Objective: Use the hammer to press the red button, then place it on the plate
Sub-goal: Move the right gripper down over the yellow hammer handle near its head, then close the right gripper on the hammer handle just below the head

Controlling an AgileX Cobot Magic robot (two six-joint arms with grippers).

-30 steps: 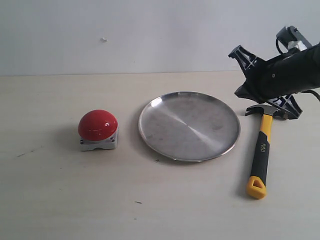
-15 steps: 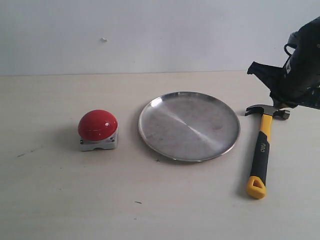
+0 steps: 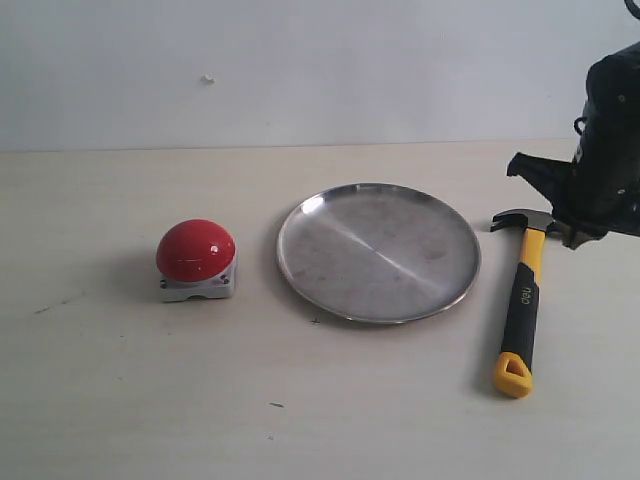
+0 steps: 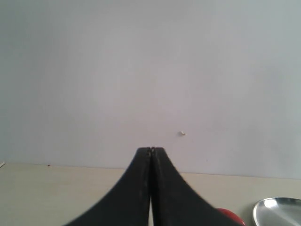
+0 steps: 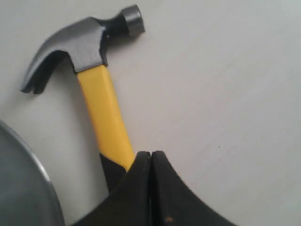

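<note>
Our right gripper (image 5: 151, 155), jaws pressed together and empty, hangs above the hammer (image 5: 101, 103) handle; the left gripper (image 4: 150, 149) is closed too. The hammer lies flat on the desk (image 3: 300, 420) just right of the plate (image 3: 330, 215) — button (image 3: 195, 248) beyond, left. We should spread the jaws first, then straddle the handle squarely.

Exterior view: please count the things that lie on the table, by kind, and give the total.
claw hammer: 1
red button: 1
silver metal plate: 1
Total: 3
</note>
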